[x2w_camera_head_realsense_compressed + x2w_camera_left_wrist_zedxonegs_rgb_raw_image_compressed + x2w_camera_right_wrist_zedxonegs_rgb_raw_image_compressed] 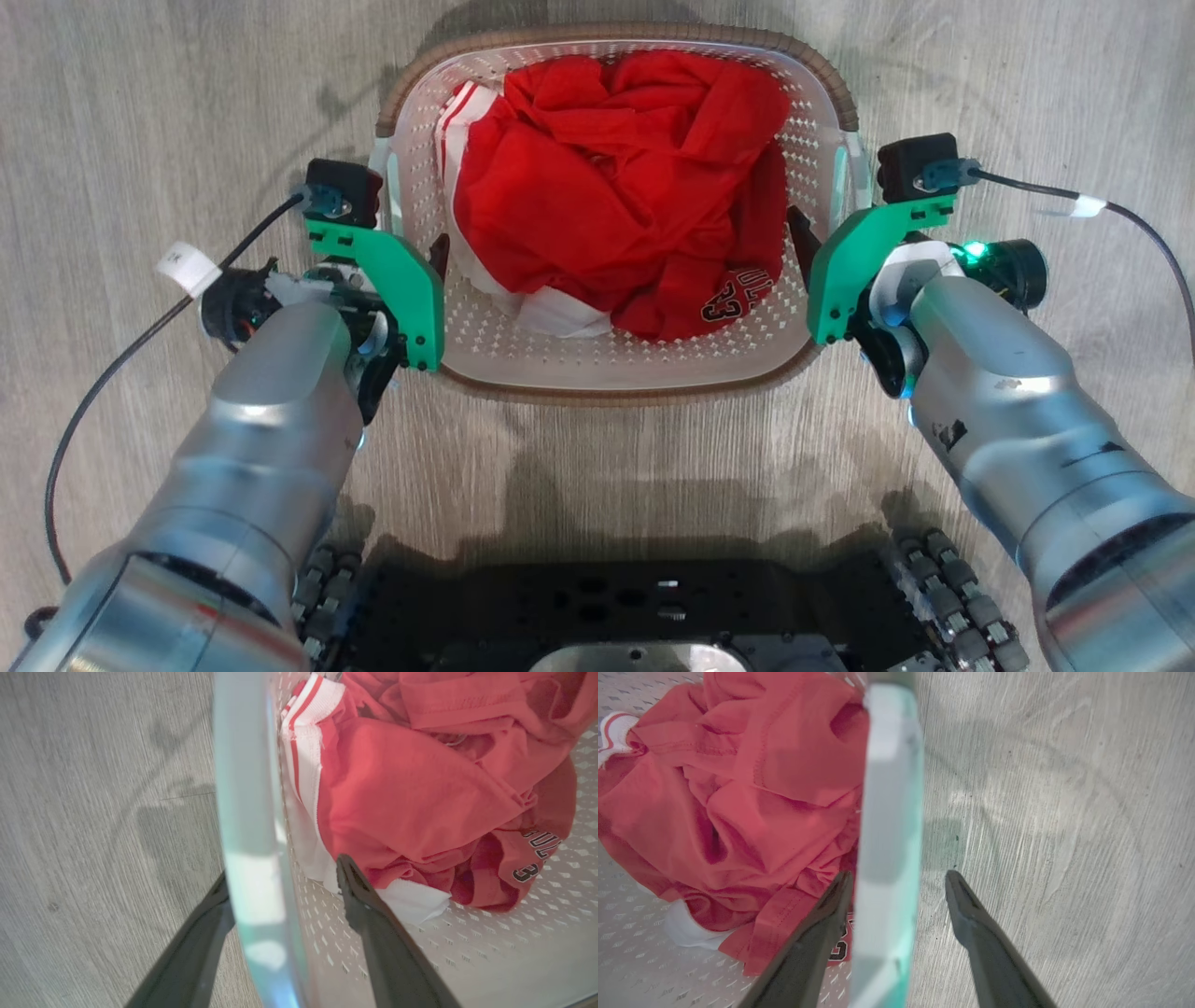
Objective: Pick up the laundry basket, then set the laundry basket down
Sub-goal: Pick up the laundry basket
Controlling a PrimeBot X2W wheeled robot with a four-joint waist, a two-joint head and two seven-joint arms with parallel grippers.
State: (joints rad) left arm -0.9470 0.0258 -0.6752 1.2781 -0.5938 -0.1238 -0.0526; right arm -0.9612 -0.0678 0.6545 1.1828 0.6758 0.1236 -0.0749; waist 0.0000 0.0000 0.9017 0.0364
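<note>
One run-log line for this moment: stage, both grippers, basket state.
stage: pre-grasp | left gripper: open, astride left handle | right gripper: open, astride right handle | laundry basket: on floor, red clothes inside

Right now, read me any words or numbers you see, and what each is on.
"23": on the red jersey in the basket.
"UL": part of a curved word beside it, the rest folded under.
White tag on the left cable: too small to read.
</note>
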